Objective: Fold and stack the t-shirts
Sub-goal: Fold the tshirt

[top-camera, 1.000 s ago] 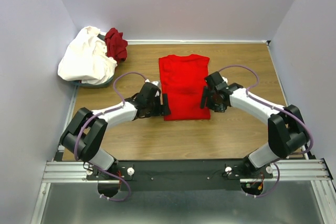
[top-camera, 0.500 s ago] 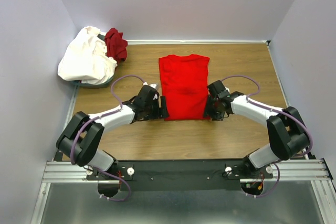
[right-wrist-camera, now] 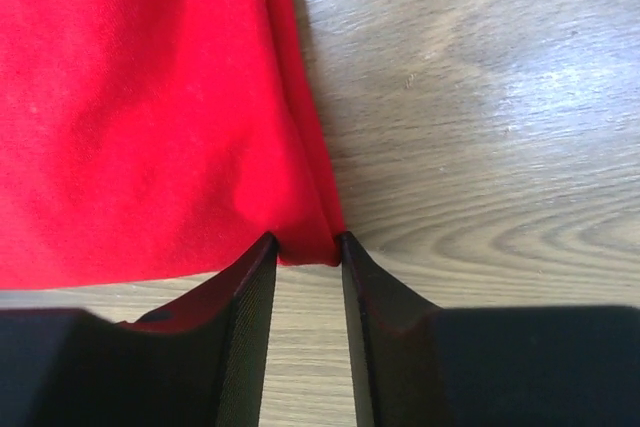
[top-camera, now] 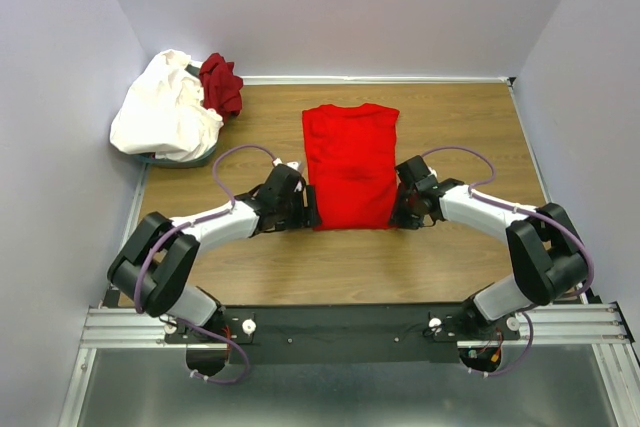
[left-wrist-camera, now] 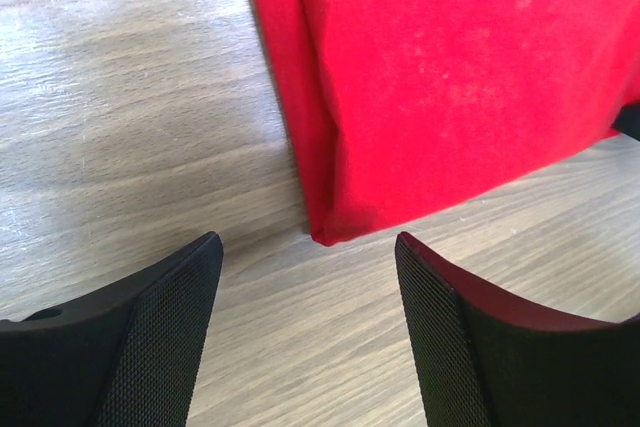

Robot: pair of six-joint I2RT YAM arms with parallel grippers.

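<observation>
Red t-shirt: folded narrow, flat on table.
Left gripper: jaws wide, near-left hem corner between them, ungripped.
Right gripper: jaws narrow, closing on near-right hem corner.
White t-shirt, maroon t-shirt: heaped far-left.

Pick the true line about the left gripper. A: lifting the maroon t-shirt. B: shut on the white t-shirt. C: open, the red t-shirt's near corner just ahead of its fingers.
C: the left wrist view shows the left gripper with jaws wide apart over the table, and the corner of the red t-shirt lies just beyond them, ungripped.
</observation>
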